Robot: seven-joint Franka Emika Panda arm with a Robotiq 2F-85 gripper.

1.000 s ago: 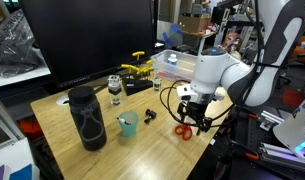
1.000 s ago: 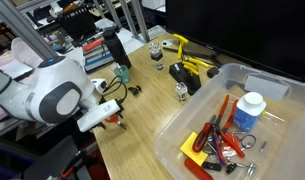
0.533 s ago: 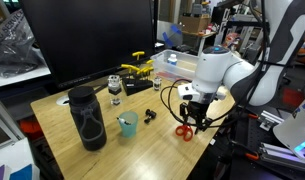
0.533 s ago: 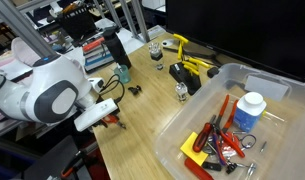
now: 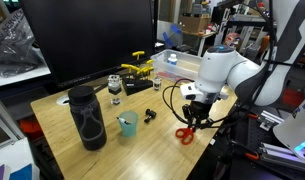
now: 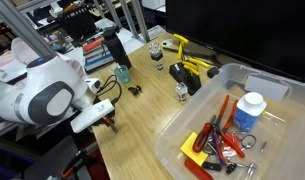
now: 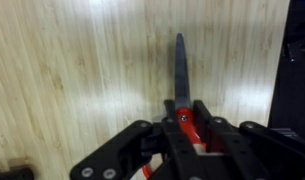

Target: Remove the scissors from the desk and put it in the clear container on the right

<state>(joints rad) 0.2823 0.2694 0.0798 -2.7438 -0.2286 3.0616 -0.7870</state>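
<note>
The scissors (image 7: pixel 180 68), with red-orange handles and a short dark-looking blade, lie on the light wood desk (image 7: pixel 82 70) with the blade pointing away from the wrist. My gripper (image 7: pixel 187 110) is shut on them at the pivot, one finger pressed against each side. In an exterior view the red handles (image 5: pixel 184 131) show under the gripper (image 5: pixel 198 119) near the desk's (image 5: pixel 142 150) front corner. In an exterior view the gripper (image 6: pixel 110 121) sits at the desk's (image 6: pixel 142 125) edge, far from the clear container (image 6: pixel 230 72), which holds several tools.
A black cylinder (image 5: pixel 87 118), a teal cup (image 5: pixel 128 124), a small jar (image 5: pixel 115 88) and a yellow-handled tool (image 5: pixel 140 68) stand on the desk ahead of a big monitor (image 5: pixel 92 40). The desk edge drops off right beside the gripper.
The jaws have closed from wide open onto the scissors. The arm has barely moved.
</note>
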